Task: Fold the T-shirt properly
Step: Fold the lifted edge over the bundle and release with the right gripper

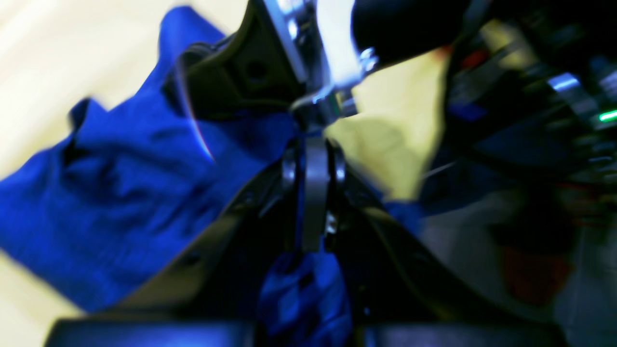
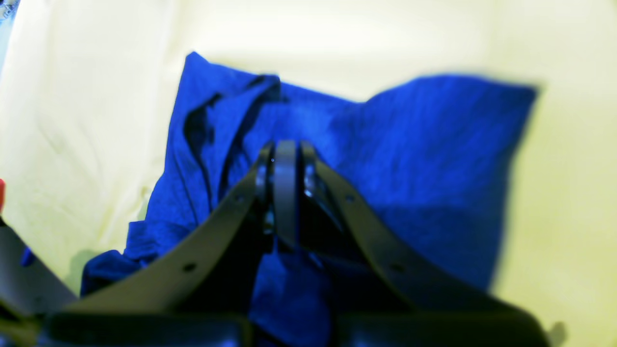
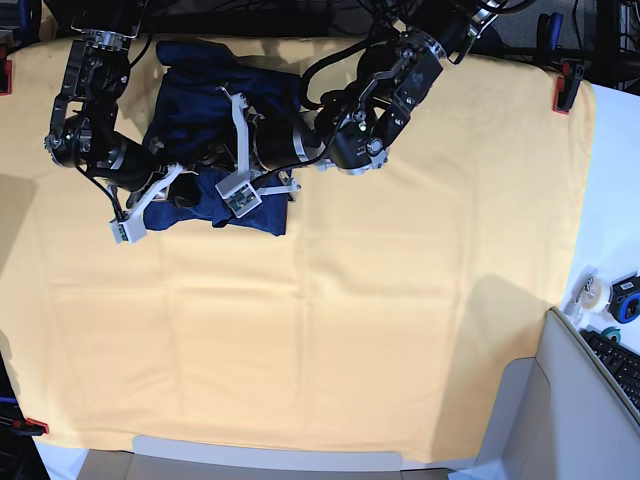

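A pale yellow cloth (image 3: 350, 330) covers the table, and the T-shirt (image 3: 210, 105) lies bunched near its far edge, toward the left of the base view. At its left end the right claw (image 2: 285, 193) is pressed together on a pinch of blue fabric; further right the left claw (image 1: 313, 193) is clamped on another fold, just beside. To fold well, both should probably lift evenly, keep the held edge taut and lay it down flat, without dragging the cloth beneath.

One T-shirt (image 3: 215, 105); one yellow cloth (image 3: 400, 300); two grippers, left gripper (image 3: 243, 190) and right gripper (image 3: 135, 215); three red clamps (image 3: 566, 85) at 2, 8 and 10 o'clock
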Tool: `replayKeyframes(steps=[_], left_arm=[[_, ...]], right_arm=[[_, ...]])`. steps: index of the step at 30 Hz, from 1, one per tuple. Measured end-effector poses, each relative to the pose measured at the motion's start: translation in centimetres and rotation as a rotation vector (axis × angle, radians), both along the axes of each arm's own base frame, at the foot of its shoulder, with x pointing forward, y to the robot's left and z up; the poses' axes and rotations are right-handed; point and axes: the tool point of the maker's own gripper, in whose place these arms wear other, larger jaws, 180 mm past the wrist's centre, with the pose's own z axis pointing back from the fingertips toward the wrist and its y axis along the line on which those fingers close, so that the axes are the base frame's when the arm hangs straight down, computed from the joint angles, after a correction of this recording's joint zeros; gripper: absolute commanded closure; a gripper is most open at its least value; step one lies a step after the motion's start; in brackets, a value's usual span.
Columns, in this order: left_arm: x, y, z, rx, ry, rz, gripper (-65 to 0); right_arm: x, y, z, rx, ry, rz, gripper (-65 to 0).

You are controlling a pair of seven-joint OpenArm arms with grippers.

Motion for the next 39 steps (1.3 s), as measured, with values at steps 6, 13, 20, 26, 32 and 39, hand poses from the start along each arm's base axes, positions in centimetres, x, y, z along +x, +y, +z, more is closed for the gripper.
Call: replayKeyframes(steps=[6,13,20,26,32,39], left_arm=[[1.9,0.7,-1.0,0.059,-0.007,0.112,0.0],[0.4,1.4,-4.9,0.119,0.091,0.122,0.0],[-2.5,2.0,-7.1,0.168,0.175,0.092,0.0],[-3.8,4.5,-8.3,0.266,0.201,0.062,0.0],[-5.3,4.7,-7.3,0.286,0.212,0.030,0.0],[-6.3,4.7,-7.3,0.281,0.229,0.023,0.0]], right_arm=[[0.7,0.3,0.0,0.035,-0.033,-0.033,0.0],[0.3,-0.3,-2.6,-0.112,0.029,-0.070,0.0],[1.3,-1.5,-3.5,-0.289,-0.019,-0.121,0.0],[1.9,-1.7,-3.5,-0.370,-0.016,-0.129,0.0],[3.2,-3.5,-2.8,-0.484,-0.014,-0.146,0.0],[5.0,-4.4,-3.0,-0.534,0.010,-0.153,0.0]])
